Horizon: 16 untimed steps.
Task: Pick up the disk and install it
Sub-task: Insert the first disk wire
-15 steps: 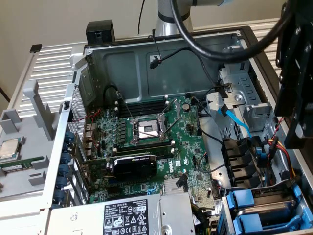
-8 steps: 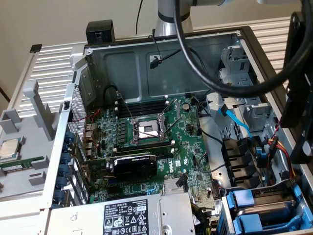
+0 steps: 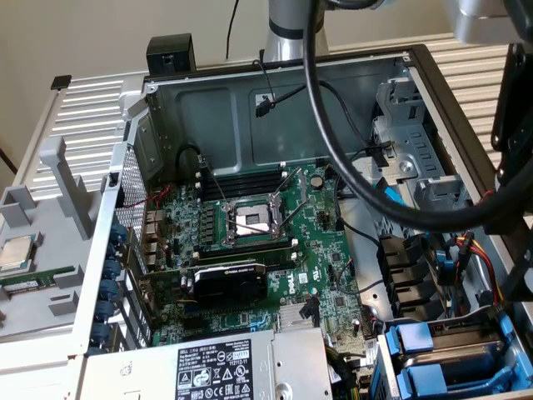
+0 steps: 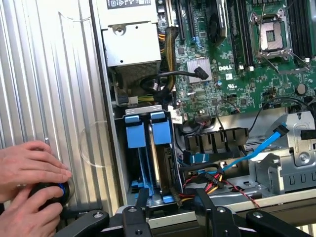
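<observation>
Looking along the wrist view, we see the gripper [image 4: 173,198] hanging over the open computer case [image 3: 433,75]. Its two black fingers [image 4: 142,200] stand well apart with nothing clamped between them. In the gap we see only the end of the drive bay [image 4: 143,109] and a bundle of red, yellow and black wires [image 4: 210,180].

Two blue carriers sit side by side in that bay, just beside the power supply [image 3: 208,367] with its black-and-white label. We take the disk [image 4: 160,134] to be the carrier nearer the motherboard [image 3: 325,250], where a pale metal edge shows along the blue frame. From this angle, though, we cannot be sure which of the two holds the drive. The neighbouring carrier [image 4: 136,136] stands against the outer wall of the case. As far as we can see, the fingers touch neither carrier.

In the exterior view the green motherboard lies flat in the case with its CPU socket [image 3: 250,221] open and a black graphics card [image 3: 229,279] near it. A thick black cable [image 3: 312,108] loops in front of the case. A small silver CPU chip [image 3: 17,250] rests outside the case, at the exterior view's left.

On the ribbed metal tabletop [image 4: 49,74] beside the case, one hand [image 4: 34,165] and a second hand [image 4: 22,215] close around a round black object [image 4: 49,190] with a blue ring.
</observation>
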### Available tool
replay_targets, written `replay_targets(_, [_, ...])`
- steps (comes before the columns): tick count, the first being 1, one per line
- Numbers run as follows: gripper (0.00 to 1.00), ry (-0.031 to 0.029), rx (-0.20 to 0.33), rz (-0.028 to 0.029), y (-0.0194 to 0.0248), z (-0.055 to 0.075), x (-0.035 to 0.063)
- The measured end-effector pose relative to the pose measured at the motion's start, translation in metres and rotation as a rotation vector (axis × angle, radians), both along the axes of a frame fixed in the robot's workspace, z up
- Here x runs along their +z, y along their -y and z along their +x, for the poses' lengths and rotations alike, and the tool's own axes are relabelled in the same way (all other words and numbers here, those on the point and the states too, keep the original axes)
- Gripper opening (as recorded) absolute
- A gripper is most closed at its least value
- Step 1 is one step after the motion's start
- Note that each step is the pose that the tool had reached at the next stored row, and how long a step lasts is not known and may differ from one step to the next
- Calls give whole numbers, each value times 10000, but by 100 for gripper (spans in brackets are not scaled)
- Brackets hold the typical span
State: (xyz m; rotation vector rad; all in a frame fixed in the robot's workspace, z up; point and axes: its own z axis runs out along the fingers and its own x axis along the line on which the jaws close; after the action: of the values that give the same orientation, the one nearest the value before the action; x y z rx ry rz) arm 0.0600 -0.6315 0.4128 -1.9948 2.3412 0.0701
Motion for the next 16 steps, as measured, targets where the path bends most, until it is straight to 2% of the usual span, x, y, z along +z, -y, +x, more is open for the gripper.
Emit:
replay_targets(1, [49, -7, 40, 45, 0, 3, -3])
replay_targets(2, [49, -12, 162, 63, 0, 6, -8])
replay_targets(6, [49, -27, 830, 84, 1, 10, -25])
replay_targets(7, [49, -26, 923, 112, 1, 14, -27])
replay_targets(8, [49, -21, 966, 163, 1, 20, -27])
replay_targets(12, [49, 16, 1104, 438, 0, 43, -26])
replay_targets(13, [49, 32, 1158, 483, 1, 43, -27])
replay_targets(14, [49, 81, 1227, 499, 0, 44, -26])
replay_targets(15, [49, 180, 1314, 499, 0, 45, -27])
replay_targets(16, [49, 323, 1416, 494, 0, 45, -28])
